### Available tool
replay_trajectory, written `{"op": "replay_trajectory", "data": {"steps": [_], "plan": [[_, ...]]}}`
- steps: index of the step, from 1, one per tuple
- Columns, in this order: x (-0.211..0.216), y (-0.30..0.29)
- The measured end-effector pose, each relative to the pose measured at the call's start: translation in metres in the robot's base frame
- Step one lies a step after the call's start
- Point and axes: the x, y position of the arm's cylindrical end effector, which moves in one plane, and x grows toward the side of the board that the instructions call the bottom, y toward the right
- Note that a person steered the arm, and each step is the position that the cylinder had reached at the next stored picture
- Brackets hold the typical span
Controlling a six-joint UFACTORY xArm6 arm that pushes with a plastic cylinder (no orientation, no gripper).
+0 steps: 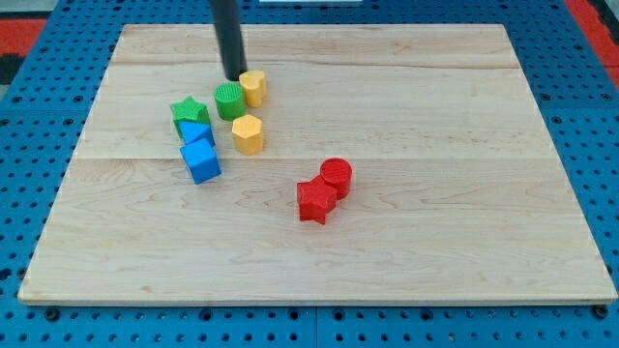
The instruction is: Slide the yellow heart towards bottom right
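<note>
The yellow heart (253, 87) lies in the upper left part of the wooden board (435, 116). It touches the green cylinder (229, 100) on its left. My tip (235, 77) is right at the heart's upper left side, just above the green cylinder. Whether it touches the heart cannot be told. The rod comes down from the view's top.
A yellow pentagon-like block (248, 133) lies just below the heart. A green star (190, 112), a blue triangle (196, 132) and a blue cube (201, 160) cluster to the left. A red cylinder (336, 176) and a red star (315, 201) sit near the board's middle.
</note>
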Motion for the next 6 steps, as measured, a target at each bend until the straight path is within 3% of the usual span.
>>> {"op": "replay_trajectory", "data": {"steps": [2, 3, 4, 6], "plan": [[0.016, 0.052], [0.021, 0.144], [0.071, 0.198], [0.187, 0.208]]}}
